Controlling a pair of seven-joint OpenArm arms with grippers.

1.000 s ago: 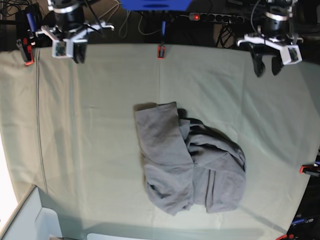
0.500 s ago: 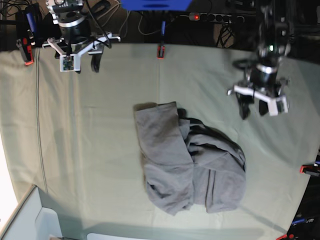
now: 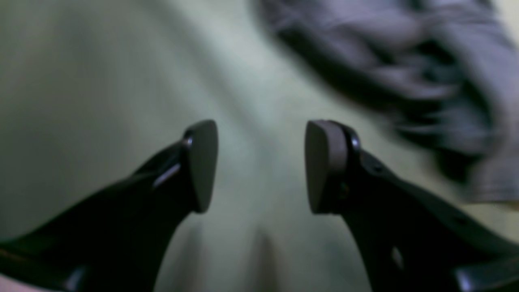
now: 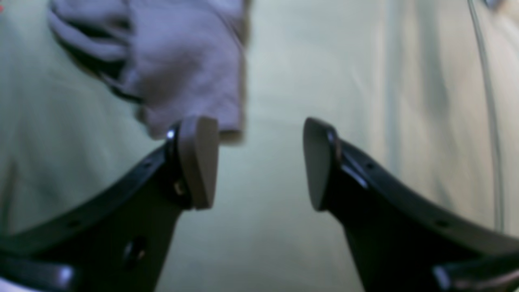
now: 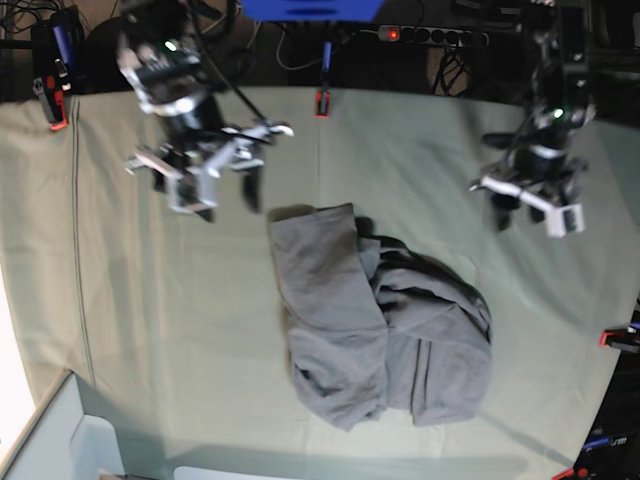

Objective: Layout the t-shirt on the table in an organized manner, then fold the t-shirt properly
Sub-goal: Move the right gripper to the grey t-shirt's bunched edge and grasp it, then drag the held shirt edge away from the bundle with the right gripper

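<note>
The grey t-shirt [image 5: 385,325] lies crumpled in a heap in the middle of the table [image 5: 150,330], which is covered in pale green cloth. My right gripper [image 5: 228,200] is open and empty well above the cloth, beside the shirt's far left corner. In the right wrist view the gripper [image 4: 259,162] has its jaws apart, with the shirt [image 4: 182,69] at upper left. My left gripper [image 5: 525,218] is open and empty over bare cloth, to the far right of the shirt. In the left wrist view the gripper [image 3: 261,166] is open, with the blurred shirt [image 3: 405,73] at upper right.
Red-orange clamps hold the cloth at the far edge [image 5: 322,103], the far left corner [image 5: 57,110] and the right edge [image 5: 615,338]. A white box [image 5: 60,440] stands at the near left corner. A power strip [image 5: 430,35] and cables lie behind the table.
Both arms have come away from the table's far edge toward the shirt. The right gripper has moved the most in the last half second, heading toward the shirt's far left corner. The shirt has not moved.
</note>
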